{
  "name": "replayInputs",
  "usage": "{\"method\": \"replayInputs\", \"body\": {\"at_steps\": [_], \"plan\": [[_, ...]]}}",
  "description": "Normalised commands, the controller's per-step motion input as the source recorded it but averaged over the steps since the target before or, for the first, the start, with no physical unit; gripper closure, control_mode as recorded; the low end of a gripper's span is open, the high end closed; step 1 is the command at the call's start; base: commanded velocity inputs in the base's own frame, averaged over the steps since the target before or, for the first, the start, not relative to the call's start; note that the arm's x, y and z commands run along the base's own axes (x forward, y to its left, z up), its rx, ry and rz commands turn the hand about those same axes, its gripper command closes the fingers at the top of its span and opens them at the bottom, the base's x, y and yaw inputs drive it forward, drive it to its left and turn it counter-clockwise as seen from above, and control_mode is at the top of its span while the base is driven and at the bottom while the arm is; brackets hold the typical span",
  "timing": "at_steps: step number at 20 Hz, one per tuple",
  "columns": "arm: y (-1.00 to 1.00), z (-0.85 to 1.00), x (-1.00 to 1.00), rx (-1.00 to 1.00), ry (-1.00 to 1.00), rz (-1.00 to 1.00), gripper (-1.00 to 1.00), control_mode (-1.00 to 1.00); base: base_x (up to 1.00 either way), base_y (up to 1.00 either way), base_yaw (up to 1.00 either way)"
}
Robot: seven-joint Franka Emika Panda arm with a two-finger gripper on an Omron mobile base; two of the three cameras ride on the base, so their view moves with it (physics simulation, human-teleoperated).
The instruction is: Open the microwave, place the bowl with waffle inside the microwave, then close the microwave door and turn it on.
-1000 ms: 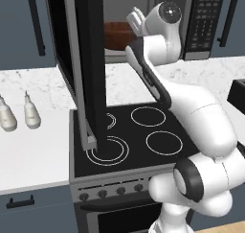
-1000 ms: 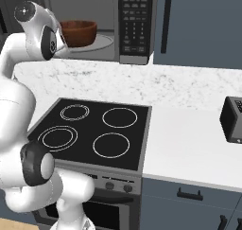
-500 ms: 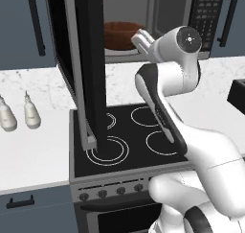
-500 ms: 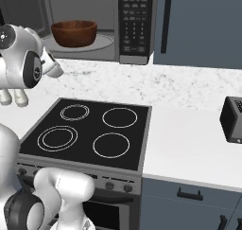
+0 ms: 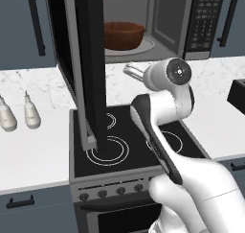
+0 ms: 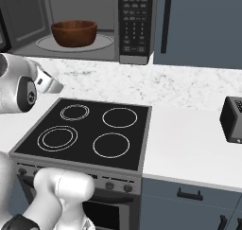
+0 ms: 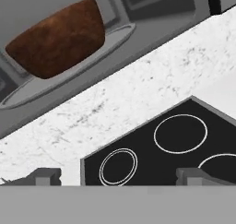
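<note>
A white marbled worktop (image 6: 189,144) flanks a black stove (image 6: 90,134) with ring burners. Slate-blue cabinets (image 6: 203,25) with dark handles line the wall; marbled backsplash below.

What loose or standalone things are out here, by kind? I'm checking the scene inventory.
Microwave: 1
Bowl: 1
White bottles: 2
Stove: 1
Toaster: 1
Total: 6
</note>
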Motion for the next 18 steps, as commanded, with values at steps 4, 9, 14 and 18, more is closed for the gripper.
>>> {"method": "replayInputs", "body": {"at_steps": [4, 9, 14, 18], "plan": [[0.51, -0.44, 0.00, -0.26, -0.01, 0.05, -1.00, -1.00, 0.00, 0.00, 0.00], [0.54, -0.36, -0.07, -0.24, 0.00, 0.03, -1.00, -1.00, 0.00, 0.00, 0.00], [0.46, -0.48, -0.22, -0.26, -0.04, 0.04, -1.00, -1.00, 0.00, 0.00, 0.00], [0.32, -0.49, -0.18, -0.19, -0.10, 0.03, -1.00, -1.00, 0.00, 0.00, 0.00]]}}
